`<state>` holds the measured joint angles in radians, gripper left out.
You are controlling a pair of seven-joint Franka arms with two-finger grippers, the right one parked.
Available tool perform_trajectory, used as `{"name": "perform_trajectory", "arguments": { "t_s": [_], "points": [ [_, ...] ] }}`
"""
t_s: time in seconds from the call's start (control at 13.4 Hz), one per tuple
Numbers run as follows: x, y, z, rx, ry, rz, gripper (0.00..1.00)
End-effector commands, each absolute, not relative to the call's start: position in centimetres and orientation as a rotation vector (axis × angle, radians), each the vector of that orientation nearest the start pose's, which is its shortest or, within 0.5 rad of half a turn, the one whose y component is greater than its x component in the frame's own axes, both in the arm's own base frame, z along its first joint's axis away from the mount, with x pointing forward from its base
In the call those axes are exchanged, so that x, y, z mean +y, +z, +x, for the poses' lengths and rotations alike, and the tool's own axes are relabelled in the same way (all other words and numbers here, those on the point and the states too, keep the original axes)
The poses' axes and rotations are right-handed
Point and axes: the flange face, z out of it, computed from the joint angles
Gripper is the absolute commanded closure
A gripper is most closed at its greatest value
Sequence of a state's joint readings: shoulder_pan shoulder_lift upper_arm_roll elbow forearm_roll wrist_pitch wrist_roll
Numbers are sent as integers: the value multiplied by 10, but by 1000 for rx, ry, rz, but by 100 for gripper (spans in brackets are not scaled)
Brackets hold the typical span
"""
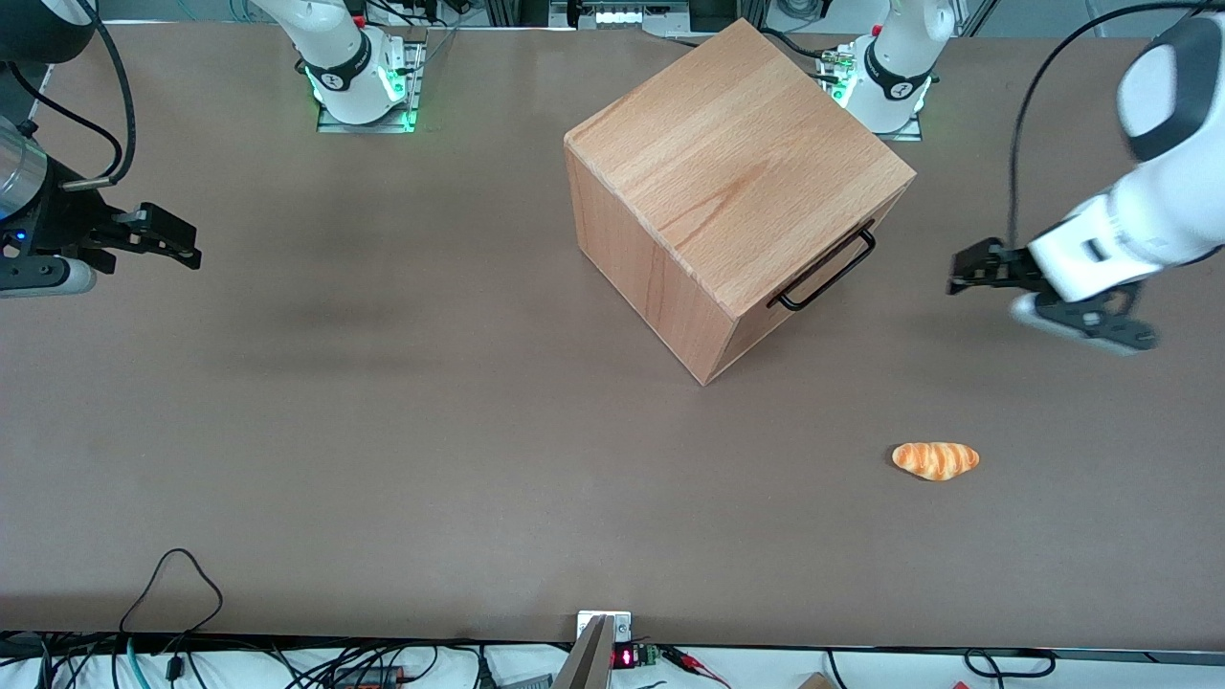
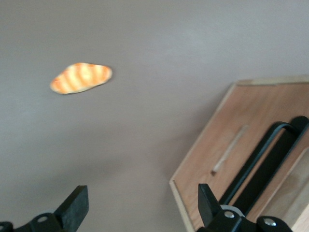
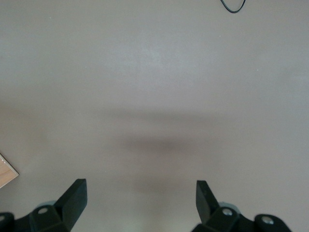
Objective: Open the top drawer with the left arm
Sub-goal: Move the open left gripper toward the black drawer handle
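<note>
Hand [image 1: 960, 271] of the left arm [image 1: 1139, 220] hangs released, well apart from the top drawer's handle [image 1: 825, 267], lined up to reach it.

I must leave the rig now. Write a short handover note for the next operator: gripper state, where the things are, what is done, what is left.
Gripper: the left arm's small black two-finger gripper is open, holds nothing, and hovers in front of the cabinet's drawer side, apart from it.
Things: the big light beech-wood cube cabinet stands mid-table. Its top drawer is shut; the thin black wire bar handle is untouched.
Done: nothing grasped.
Left: reach the handle, grip it, pull the drawer out.
</note>
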<state>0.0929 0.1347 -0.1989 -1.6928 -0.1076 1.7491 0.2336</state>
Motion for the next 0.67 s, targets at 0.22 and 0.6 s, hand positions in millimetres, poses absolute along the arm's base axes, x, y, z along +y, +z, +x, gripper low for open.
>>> {"name": "perform_trajectory", "arguments": {
  "t_s": [0.22, 0.6],
  "points": [
    [-113, 460, 577, 887, 89, -3242, 0],
    [-122, 436, 569, 1078, 96, -3248, 0]
  ]
}}
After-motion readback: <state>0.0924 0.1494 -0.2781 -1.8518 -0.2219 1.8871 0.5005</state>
